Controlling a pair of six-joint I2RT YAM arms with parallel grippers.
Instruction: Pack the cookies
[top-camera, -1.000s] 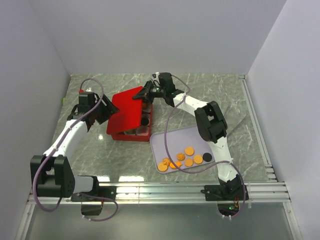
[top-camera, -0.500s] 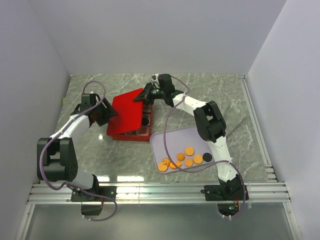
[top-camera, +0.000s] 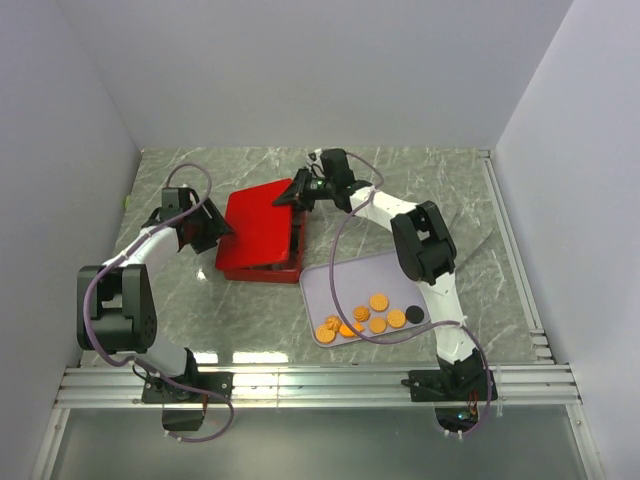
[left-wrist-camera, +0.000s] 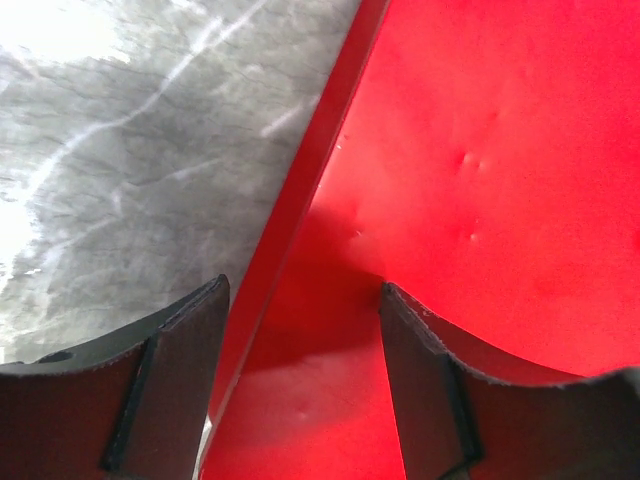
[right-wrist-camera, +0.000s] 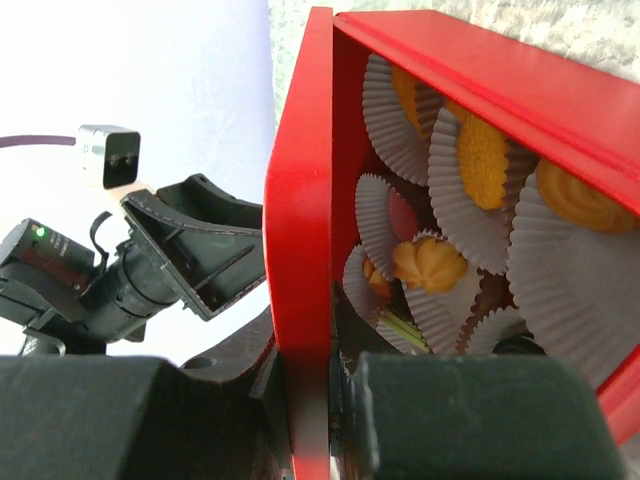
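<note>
Both the left arm (top-camera: 145, 247) and the right arm (top-camera: 447, 315) are built of white links joined by bulky black joint housings, and their dark bases are bolted at 7 and 5 o'clock of the overhead view. A pale lilac cable (top-camera: 186, 168) is looped loosely along each arm, and a small green light (top-camera: 318, 183) is lit towards 12 o'clock. The left gripper (left-wrist-camera: 300, 288) is fitted with matt black, wedge-shaped fingers (left-wrist-camera: 165, 390).

- A red box (top-camera: 262, 270) sat on the grey marbled desk (top-camera: 470, 220), left of centre frame.
- Its red lid (top-camera: 260, 220) tilted over it, partly open.
- White paper cups (right-wrist-camera: 395, 130) lined the inside.
- A lavender tray (top-camera: 335, 282) lay just lower right of the box.
</note>
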